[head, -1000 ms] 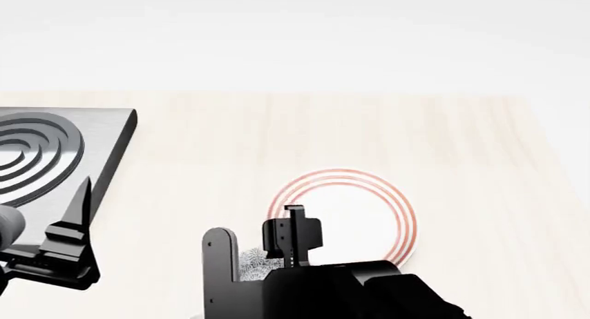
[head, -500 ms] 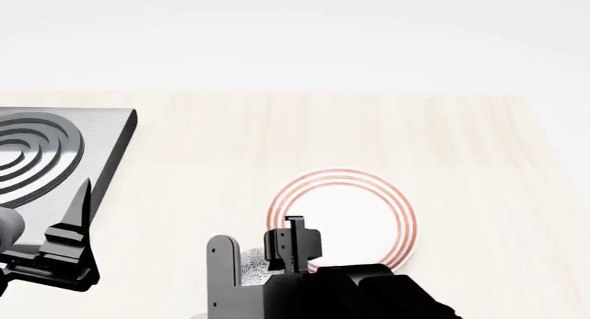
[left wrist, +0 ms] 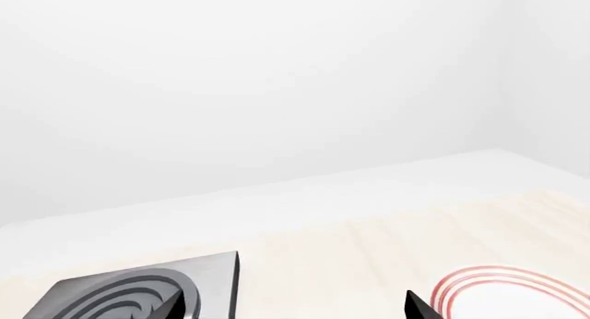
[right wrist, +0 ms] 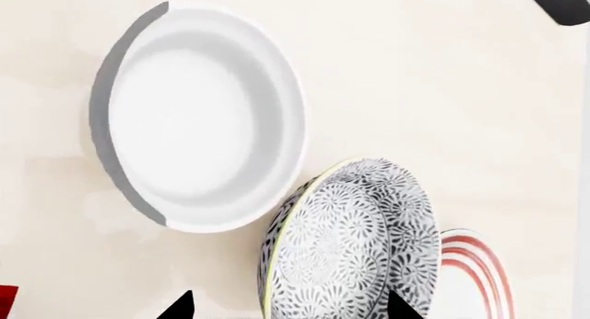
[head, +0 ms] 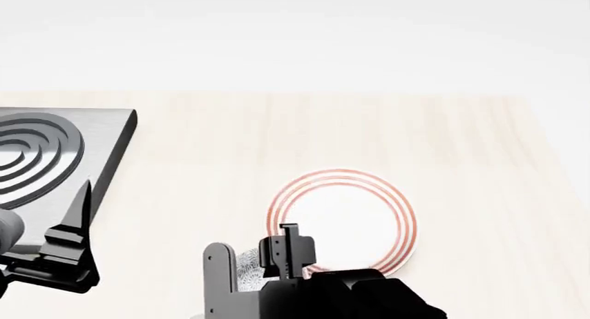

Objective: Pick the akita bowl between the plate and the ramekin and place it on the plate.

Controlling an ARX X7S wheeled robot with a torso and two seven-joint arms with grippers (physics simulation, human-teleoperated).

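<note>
Right gripper (head: 262,264) fingers straddle tilted akita bowl (right wrist: 355,239), clamp unclear; left fingers apart, idle. Risk: thin edge hold, bowl slips short of plate (head: 343,219).

No text, label, brand, number or sign can be read in any of the views: the plate (head: 343,215) carries only thin red rings, the akita bowl (right wrist: 355,243) only a grey-and-white speckled pattern, the ramekin (right wrist: 198,119) is plain white, and the pale wooden counter (head: 369,132) bears no lettering
</note>
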